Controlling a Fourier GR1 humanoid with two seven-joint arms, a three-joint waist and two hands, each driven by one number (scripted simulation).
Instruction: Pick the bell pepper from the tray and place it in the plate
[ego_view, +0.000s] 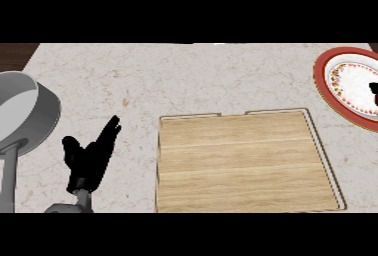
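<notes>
I'm seeing the right hand (374, 93) barely showing over the plate (330, 85), grip unreadable; bell pepper hidden, tray (244, 165) bare; left hand (90, 159) resting open; releasing blind is risking a miss.

No legible txt, labels, brands, nos. or signs on any surface.

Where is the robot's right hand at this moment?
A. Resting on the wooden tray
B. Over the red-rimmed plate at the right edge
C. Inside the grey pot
B: a small black part of the right hand shows over the plate at the view's right edge; the wooden tray is bare.
</notes>
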